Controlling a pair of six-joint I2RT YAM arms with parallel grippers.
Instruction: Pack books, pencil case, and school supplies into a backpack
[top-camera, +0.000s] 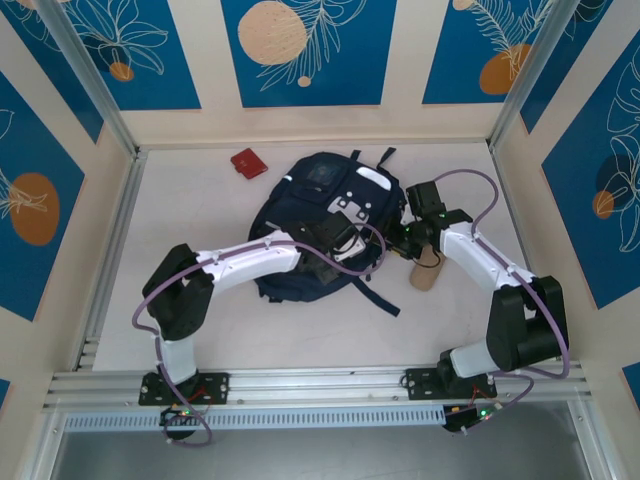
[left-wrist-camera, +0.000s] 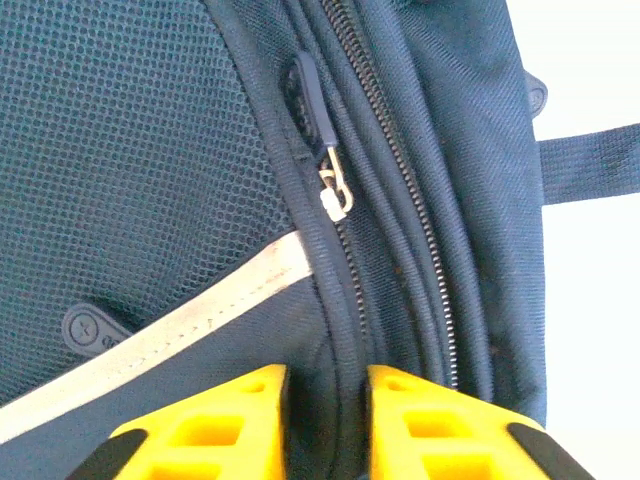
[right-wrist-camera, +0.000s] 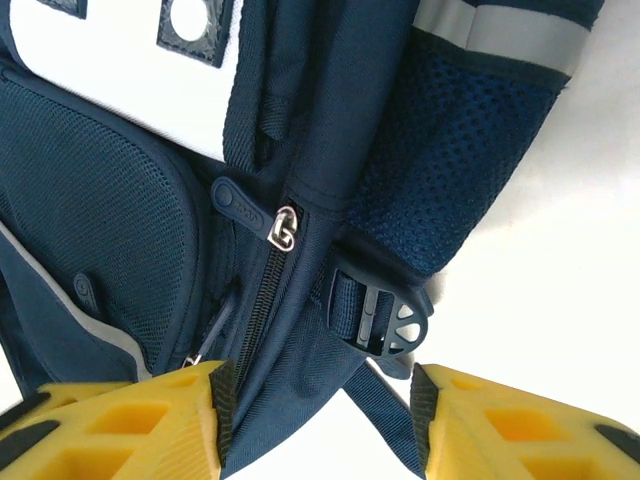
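The navy backpack lies flat in the middle of the table. My left gripper is down on its front, and in the left wrist view its yellow fingers stand close together, pinching a raised seam of the backpack just below a zipper pull. At the bag's right side my right gripper is open. The bag's side fabric touches its left finger, and a strap runs through the gap. The books are out of view.
A small red case lies behind the backpack to the left. A tan cylinder lies on the table by my right forearm. A strap buckle sits just ahead of my right fingers. Walls enclose the table on three sides.
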